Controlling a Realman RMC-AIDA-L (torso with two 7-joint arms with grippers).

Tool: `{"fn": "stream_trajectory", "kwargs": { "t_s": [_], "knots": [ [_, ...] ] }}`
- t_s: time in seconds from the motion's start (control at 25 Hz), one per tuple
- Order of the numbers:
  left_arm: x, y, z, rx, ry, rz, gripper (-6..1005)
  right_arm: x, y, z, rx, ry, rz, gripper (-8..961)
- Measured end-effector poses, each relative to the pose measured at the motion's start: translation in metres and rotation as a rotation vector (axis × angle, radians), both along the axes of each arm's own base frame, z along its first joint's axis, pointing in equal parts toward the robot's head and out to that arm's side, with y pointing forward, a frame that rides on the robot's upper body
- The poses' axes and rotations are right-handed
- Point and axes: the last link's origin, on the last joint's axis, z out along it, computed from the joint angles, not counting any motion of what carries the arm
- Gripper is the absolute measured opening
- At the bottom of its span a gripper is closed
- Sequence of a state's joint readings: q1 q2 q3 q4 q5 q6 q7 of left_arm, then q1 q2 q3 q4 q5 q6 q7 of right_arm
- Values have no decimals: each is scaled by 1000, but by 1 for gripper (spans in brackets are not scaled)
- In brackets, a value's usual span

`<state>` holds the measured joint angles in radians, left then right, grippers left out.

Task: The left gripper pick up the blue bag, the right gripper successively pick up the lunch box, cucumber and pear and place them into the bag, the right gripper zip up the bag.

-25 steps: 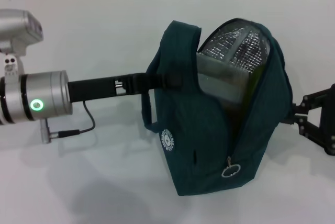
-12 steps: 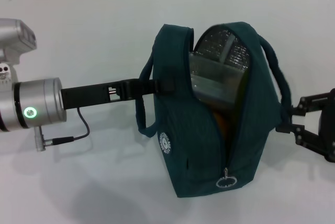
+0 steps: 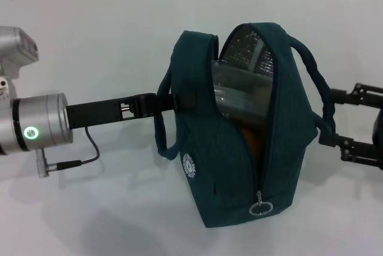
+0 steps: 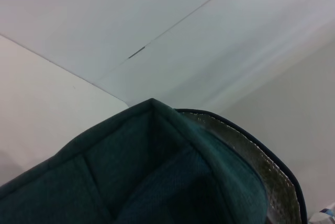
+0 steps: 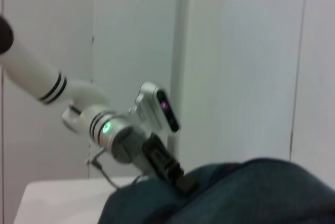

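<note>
The blue bag [image 3: 233, 166] stands upright at mid-table, its zip partly open down the front and the ring pull [image 3: 260, 209] low. My left gripper [image 3: 182, 100] is shut on the bag's left upper wall; up close the left wrist view shows the bag's fabric [image 4: 157, 182] and foil lining [image 4: 272, 177]. Inside, the clear lunch box [image 3: 239, 91] leans under the foil, and the orange pear [image 3: 251, 142] shows through the gap. The cucumber is hidden. My right gripper [image 3: 328, 118] is open beside the bag's right handle [image 3: 314, 76], one finger above and one below.
The white table [image 3: 108, 220] surrounds the bag. The left arm's silver joint [image 3: 36, 127] and its cable [image 3: 84, 160] lie at the left. From the right wrist, I see the left arm [image 5: 125, 135] reaching the bag's top [image 5: 235, 192].
The right gripper has opened wide. The bag has swung more upright, its mouth narrower and the pear now showing. The left arm shifted a little left.
</note>
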<state>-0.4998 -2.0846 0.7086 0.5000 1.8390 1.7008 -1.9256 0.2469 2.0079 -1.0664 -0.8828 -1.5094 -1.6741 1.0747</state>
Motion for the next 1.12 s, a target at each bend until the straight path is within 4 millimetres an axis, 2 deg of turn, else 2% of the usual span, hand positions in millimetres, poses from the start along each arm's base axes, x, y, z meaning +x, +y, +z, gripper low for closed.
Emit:
{"fn": "stream_trajectory", "kwargs": {
  "t_s": [0.16,0.36,0.56,0.88,1.12],
  "knots": [
    [-1,-1,0,0,0,2,63,0,-7,6,3,47,10,651],
    [-1,-1,0,1,-1,1,64,-1,-22,9,-21,101,71,691],
    [0,-1,-1,1,-1,1,64,-1,-36,7,-73,138,120,691],
    [0,0,0,1,-2,-1,65,9,-58,-25,-258,64,139,690],
    [1,0,-1,1,-3,-2,65,25,-61,-48,-299,11,51,684]
  ]
}}
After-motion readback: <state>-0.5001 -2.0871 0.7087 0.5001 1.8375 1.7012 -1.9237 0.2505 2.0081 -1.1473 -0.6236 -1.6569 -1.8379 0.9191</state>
